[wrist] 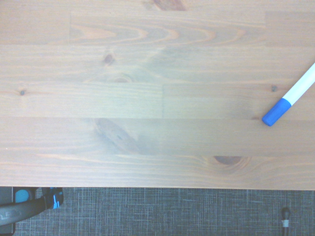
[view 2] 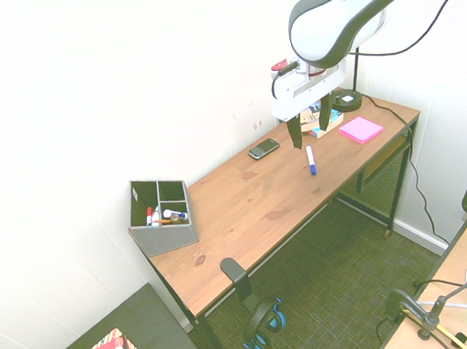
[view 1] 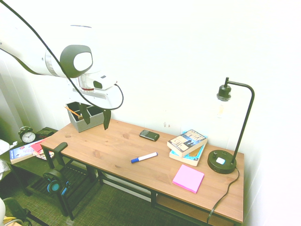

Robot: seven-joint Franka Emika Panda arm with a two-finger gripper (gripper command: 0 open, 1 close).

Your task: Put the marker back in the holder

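One slim white blue-capped marker (view 2: 311, 159) lies loose near the wooden counter's (view 2: 245, 214) front edge, so the white arm's gripper (view 2: 311, 126) hangs above, jaws apart and empty, far from the grey box holder (view 2: 161, 215).

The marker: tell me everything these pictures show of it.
The marker is slim, with a white barrel and blue cap, apparently plastic. It lies flat on the wooden desk, capped, between the phone and the desk's front edge, apart from everything else. Nothing but the desk touches it; the open gripper hangs above, not holding it.
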